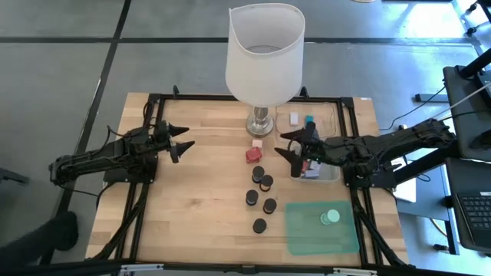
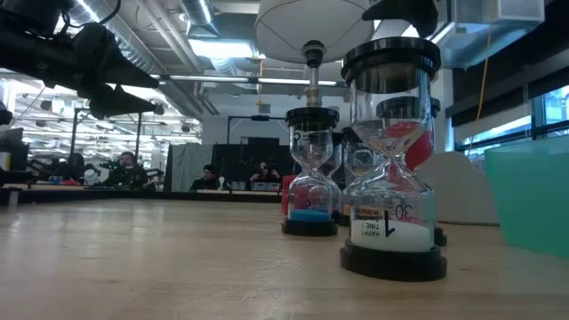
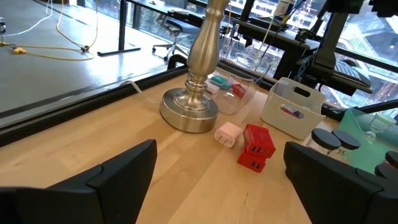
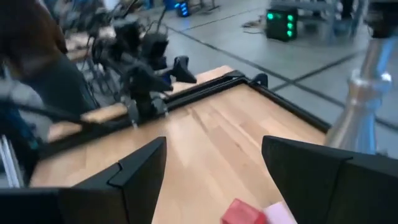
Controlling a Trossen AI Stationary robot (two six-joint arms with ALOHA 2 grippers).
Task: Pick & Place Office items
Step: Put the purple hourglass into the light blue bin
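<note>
Over the middle of the table, beside the grey tray (image 1: pixel 331 175), the right gripper (image 1: pixel 292 146) hangs with its fingers part open and nothing between them; it touches no item. Its own wrist view shows both dark fingers (image 4: pixel 138 167) apart above bare wood, with a red block (image 4: pixel 241 213) and a pink block (image 4: pixel 281 214) cut off at the picture's edge just beyond them. Across the table the left gripper (image 1: pixel 182 138) is also released, fingers splayed and empty, held above the wood on its own side and well clear of the items.

Near the lamp base (image 3: pixel 189 111) lie the pink block (image 3: pixel 227 134) and the red block (image 3: pixel 255 148), touching or nearly so. Five black-capped hourglass timers (image 1: pixel 261 198) stand scattered between the lamp and the green mat (image 1: pixel 308 238); from above only their round caps show. A mint-green-capped hourglass timer stands on the mat. Small white, teal and red pieces (image 1: pixel 300 119) sit in the clear tray (image 1: pixel 337 115) behind the right arm.

From table height, the nearest timer (image 2: pixel 392 151) hides those behind it, and its printed label reads upside down. What lies in the grey tray is mostly covered by the right arm and cannot be made out.
</note>
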